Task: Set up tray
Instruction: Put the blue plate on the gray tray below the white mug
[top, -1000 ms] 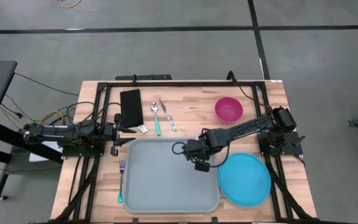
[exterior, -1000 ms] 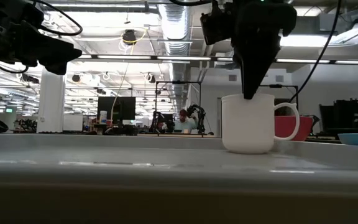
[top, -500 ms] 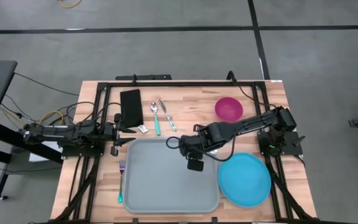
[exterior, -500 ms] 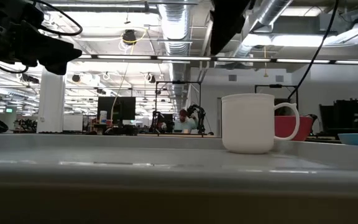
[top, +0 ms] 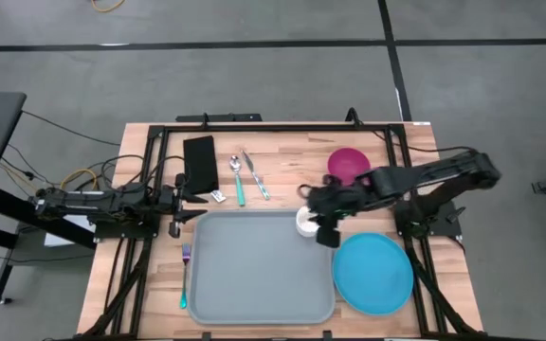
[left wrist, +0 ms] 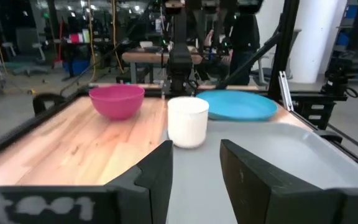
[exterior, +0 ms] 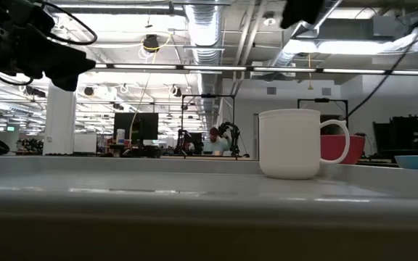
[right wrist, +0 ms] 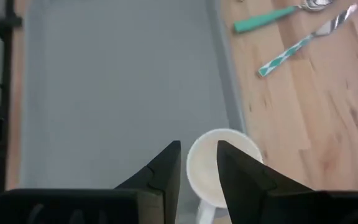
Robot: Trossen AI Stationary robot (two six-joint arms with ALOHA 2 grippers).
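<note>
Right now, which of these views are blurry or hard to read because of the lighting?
Low view: bright ceiling lights behind leave the left gripper a dark silhouette; the white mug is sharp, the near tray rim soft. Right wrist view: the mug and spoon are clear enough to read. High view: evenly lit.

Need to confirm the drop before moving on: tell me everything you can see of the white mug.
The white mug is a plain, glossy cylinder with one loop handle, apparently ceramic. It stands upright and looks empty, in the far right corner of the tray, near the rim. Nothing grips it; the right gripper hovers above, clear of it.
</note>
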